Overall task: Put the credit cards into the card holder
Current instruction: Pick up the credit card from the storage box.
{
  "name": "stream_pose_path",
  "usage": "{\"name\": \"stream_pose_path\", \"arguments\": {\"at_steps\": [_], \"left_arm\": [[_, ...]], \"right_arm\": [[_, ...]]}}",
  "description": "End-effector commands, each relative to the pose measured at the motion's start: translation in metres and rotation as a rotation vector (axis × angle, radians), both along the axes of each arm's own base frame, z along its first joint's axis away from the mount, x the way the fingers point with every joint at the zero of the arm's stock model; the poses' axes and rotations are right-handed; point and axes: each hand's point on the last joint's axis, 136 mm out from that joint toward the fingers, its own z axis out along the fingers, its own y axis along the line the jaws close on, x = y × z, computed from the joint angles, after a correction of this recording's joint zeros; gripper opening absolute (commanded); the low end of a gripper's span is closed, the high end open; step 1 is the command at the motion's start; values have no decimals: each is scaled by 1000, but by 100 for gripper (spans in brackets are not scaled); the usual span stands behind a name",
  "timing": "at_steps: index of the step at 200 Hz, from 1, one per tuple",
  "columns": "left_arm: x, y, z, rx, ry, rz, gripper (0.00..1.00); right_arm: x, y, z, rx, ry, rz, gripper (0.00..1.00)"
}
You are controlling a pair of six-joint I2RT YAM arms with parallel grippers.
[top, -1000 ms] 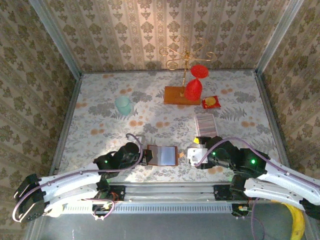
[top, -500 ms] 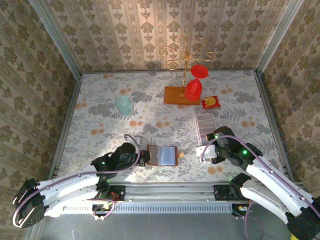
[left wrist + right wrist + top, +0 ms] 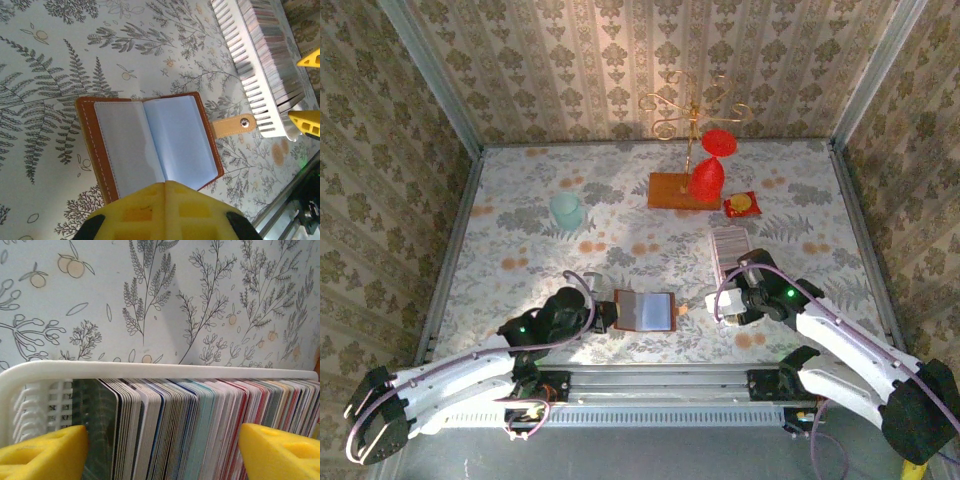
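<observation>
The orange-brown card holder (image 3: 645, 310) lies open and flat on the table, its grey pockets (image 3: 150, 140) facing up and its snap tab (image 3: 232, 125) stretched toward the tray. My left gripper (image 3: 165, 186) is shut, its yellow tips pressed together over the holder's near edge. The credit cards (image 3: 200, 425) stand edge-on in a packed row in a long white tray (image 3: 150, 369). At the tray's near end my right gripper (image 3: 162, 450) is open, with a yellow finger on either side of part of the row. It grips no card.
A wooden stand base (image 3: 682, 190) with a gold rack and red pieces stands at the back. A red-and-yellow packet (image 3: 742, 205) lies to its right and a pale green cup (image 3: 566, 210) at the back left. A metal rail (image 3: 660, 385) runs along the near edge.
My right gripper has come down to the near end of the card tray. The left gripper has stayed shut at the holder.
</observation>
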Motion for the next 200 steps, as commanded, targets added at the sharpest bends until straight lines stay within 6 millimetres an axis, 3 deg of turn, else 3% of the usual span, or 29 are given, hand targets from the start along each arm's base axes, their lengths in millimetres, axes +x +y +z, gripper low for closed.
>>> {"name": "stream_pose_path", "arguments": {"at_steps": [1, 119, 200], "left_arm": [[0, -2, -1, -7, -15, -19, 0], [-2, -2, -5, -18, 11, -19, 0], [-2, -4, -3, -36, 19, -14, 0]], "right_arm": [[6, -8, -3, -47, -16, -3, 73], [-4, -16, 0, -79, 7, 10, 17], [-5, -16, 8, -53, -24, -4, 12]]}}
